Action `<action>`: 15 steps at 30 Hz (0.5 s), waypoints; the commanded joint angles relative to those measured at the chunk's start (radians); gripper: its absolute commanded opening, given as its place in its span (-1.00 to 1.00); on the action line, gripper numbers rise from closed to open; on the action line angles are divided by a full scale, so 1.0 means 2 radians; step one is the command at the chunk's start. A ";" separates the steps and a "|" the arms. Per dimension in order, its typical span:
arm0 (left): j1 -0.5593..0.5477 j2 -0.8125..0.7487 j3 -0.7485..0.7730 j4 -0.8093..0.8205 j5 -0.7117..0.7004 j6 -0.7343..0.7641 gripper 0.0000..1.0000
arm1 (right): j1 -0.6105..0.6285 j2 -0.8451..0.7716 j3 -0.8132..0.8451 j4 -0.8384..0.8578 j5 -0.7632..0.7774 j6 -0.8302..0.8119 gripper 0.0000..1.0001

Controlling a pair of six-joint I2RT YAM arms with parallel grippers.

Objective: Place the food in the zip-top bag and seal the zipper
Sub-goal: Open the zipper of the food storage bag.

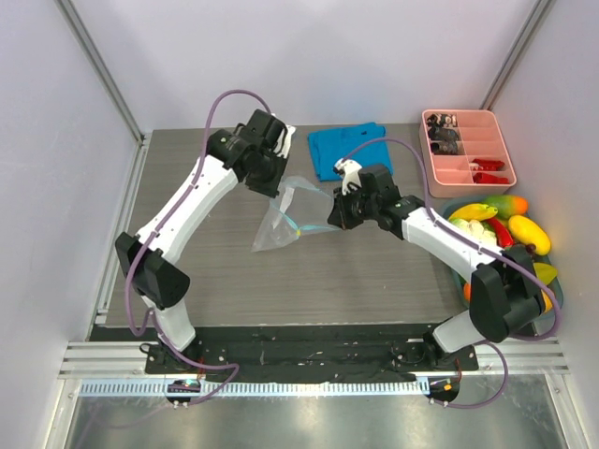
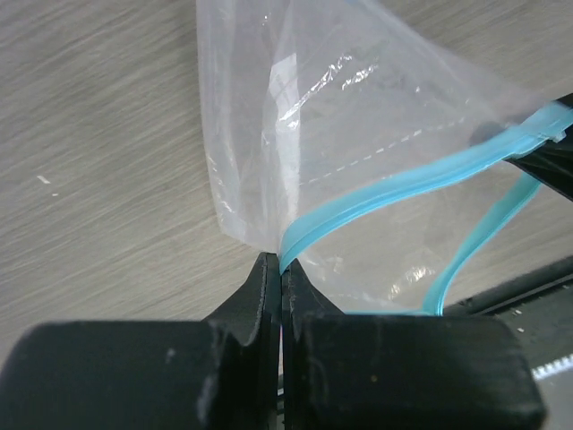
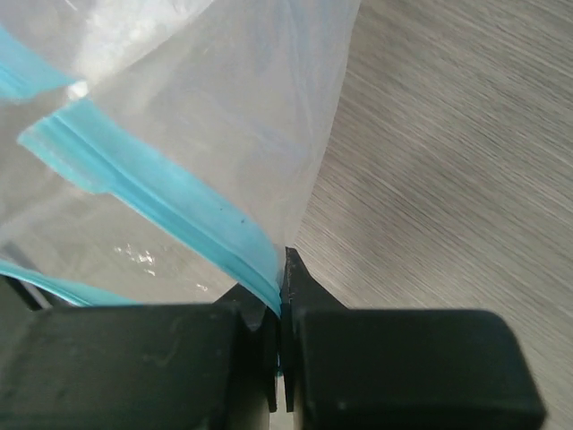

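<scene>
Left end effector (image 1: 278, 187): jaws closed, pinching one end of the zipper (image 2: 403, 184); in the left wrist view the light-blue strip enters directly between the fingertips (image 2: 269, 278).

Right end effector (image 1: 335, 217): jaws closed on the opposite end of the zipper (image 3: 152, 188), with the strip and clear film running down between the pads.

Zip-top bag (image 1: 285, 220): suspended between the two end effectors, in front of the blue folded cloth (image 1: 346, 148) on the arm-base side and slightly to its left. Its body hangs toward the desk (image 1: 374, 281); whether the lower corner touches cannot be determined. In the left wrist view the two zipper strips stand apart, so the mouth is unsealed.

Food (image 1: 496, 224): yellow, orange, red and white pieces piled in a green bowl (image 1: 456, 271), to the right of the cloth and nearer the arm bases, well apart from it.

Pink tray (image 1: 468, 113): near the cloth on its right.
</scene>
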 commanded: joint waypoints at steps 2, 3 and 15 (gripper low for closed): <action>0.007 -0.007 -0.012 0.015 0.095 -0.019 -1.00 | 0.005 -0.037 -0.020 -0.017 -0.002 -0.172 -0.88; 0.007 -0.005 -0.014 0.017 0.100 -0.023 -1.00 | 0.007 -0.040 -0.022 -0.022 -0.003 -0.188 -0.87; 0.018 0.012 -0.045 0.035 0.176 -0.072 -1.00 | 0.062 -0.090 -0.090 -0.041 0.014 -0.438 -0.74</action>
